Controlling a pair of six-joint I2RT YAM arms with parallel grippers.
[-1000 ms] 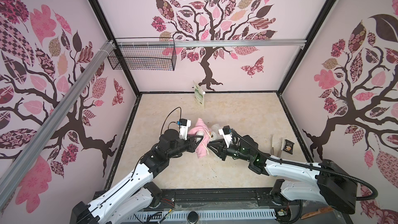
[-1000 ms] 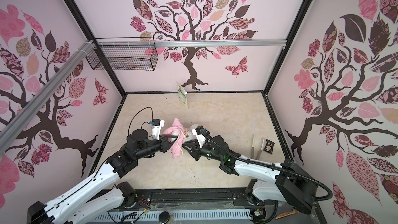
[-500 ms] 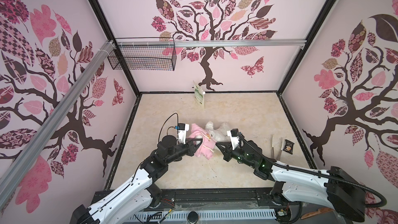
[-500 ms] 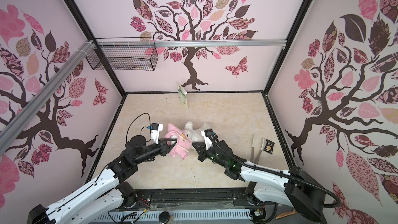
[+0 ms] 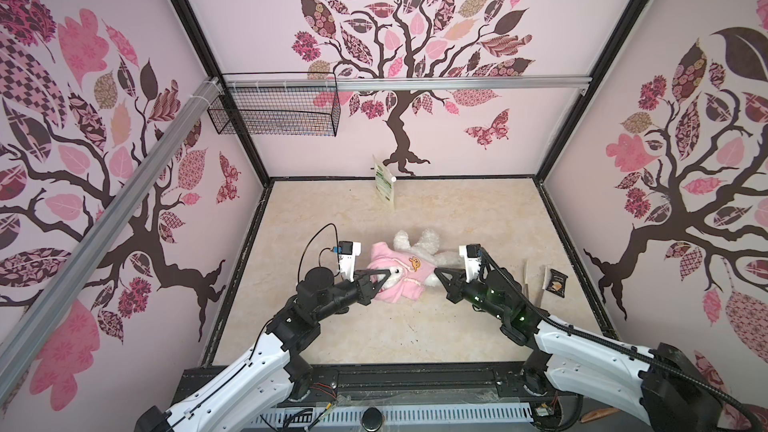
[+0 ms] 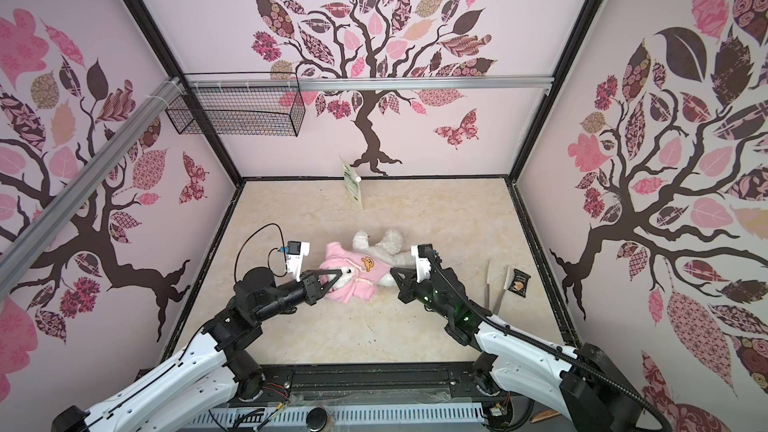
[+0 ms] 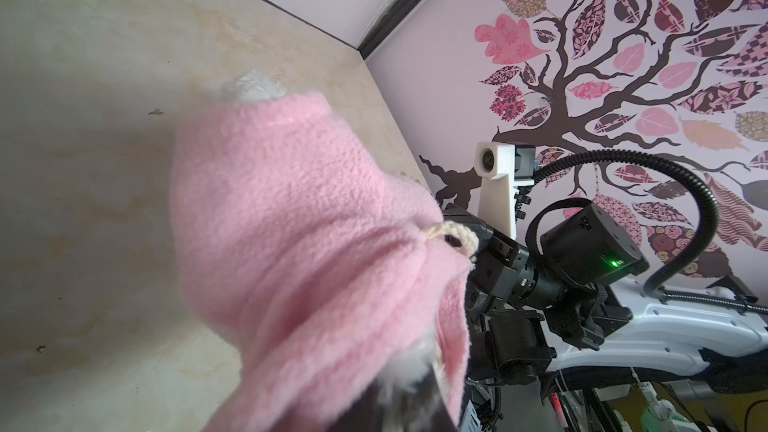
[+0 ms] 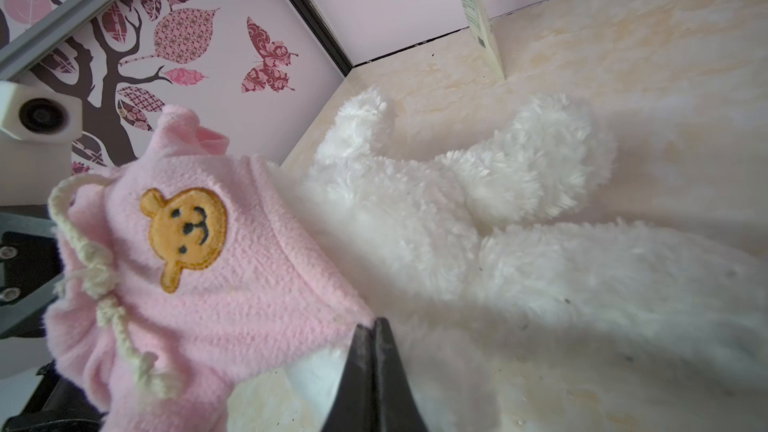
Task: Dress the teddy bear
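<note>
The teddy bear (image 5: pixel 419 243) is held up over the middle of the table, its white legs pointing toward the back wall in both top views (image 6: pixel 382 245). A pink hooded top (image 5: pixel 401 274) with a bear-face patch covers its upper half and hides most of the head. My left gripper (image 5: pixel 388 273) is shut on the top's near-left edge, with white fur at its jaws (image 7: pixel 399 401). My right gripper (image 5: pixel 436 271) is shut, its tips (image 8: pixel 374 326) pinching the top's hem (image 8: pixel 249 284) next to the bear's white body (image 8: pixel 457 222).
A green-and-white pouch (image 5: pixel 384 182) stands by the back wall. A dark snack packet (image 5: pixel 555 280) and flat strips (image 5: pixel 525 280) lie at the right. A wire basket (image 5: pixel 274 112) hangs on the back left rail. The right arm (image 7: pixel 582 251) is close beside the left gripper.
The bear and top have gone from a bunched pose to a more spread-out one, still held up. The grippers have drawn apart, the right one moving right. The right jaws have closed.
</note>
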